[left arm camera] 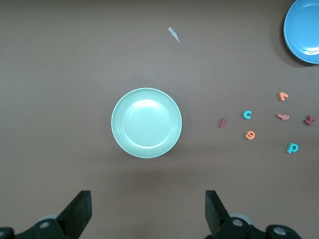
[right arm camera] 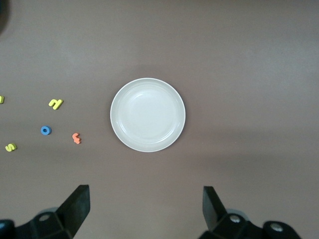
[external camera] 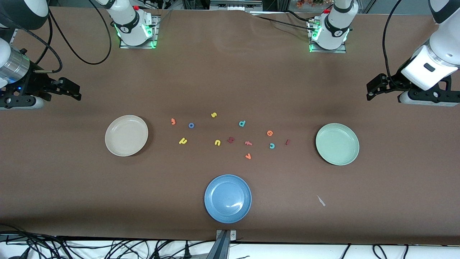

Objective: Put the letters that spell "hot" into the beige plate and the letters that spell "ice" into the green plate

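Observation:
The beige plate [external camera: 126, 135] [right arm camera: 147, 114] lies toward the right arm's end of the table, and the green plate [external camera: 337, 144] [left arm camera: 146, 123] toward the left arm's end. Both are empty. Between them lie the yellow h [external camera: 183, 141] [right arm camera: 56, 103], blue o [external camera: 191, 125] [right arm camera: 45, 130] and orange t [external camera: 173, 121] [right arm camera: 76, 138]. Closer to the green plate are the dark red i [external camera: 287, 142] [left arm camera: 223, 122], teal c [external camera: 272, 145] [left arm camera: 247, 114] and orange e [external camera: 270, 133] [left arm camera: 250, 135]. My right gripper [external camera: 74, 91] [right arm camera: 144, 196] hangs open and empty beside the beige plate. My left gripper [external camera: 372, 91] [left arm camera: 148, 201] hangs open and empty beside the green plate.
A blue plate [external camera: 228, 198] [left arm camera: 303, 30] sits nearest the front camera. Other letters lie among the task's own: yellow s [external camera: 214, 115], yellow arch [external camera: 217, 142], teal d [external camera: 242, 123], orange v [external camera: 248, 156], a salmon letter [external camera: 248, 143], a dark red letter [external camera: 231, 140]. A pale scrap [external camera: 321, 200] lies near the green plate.

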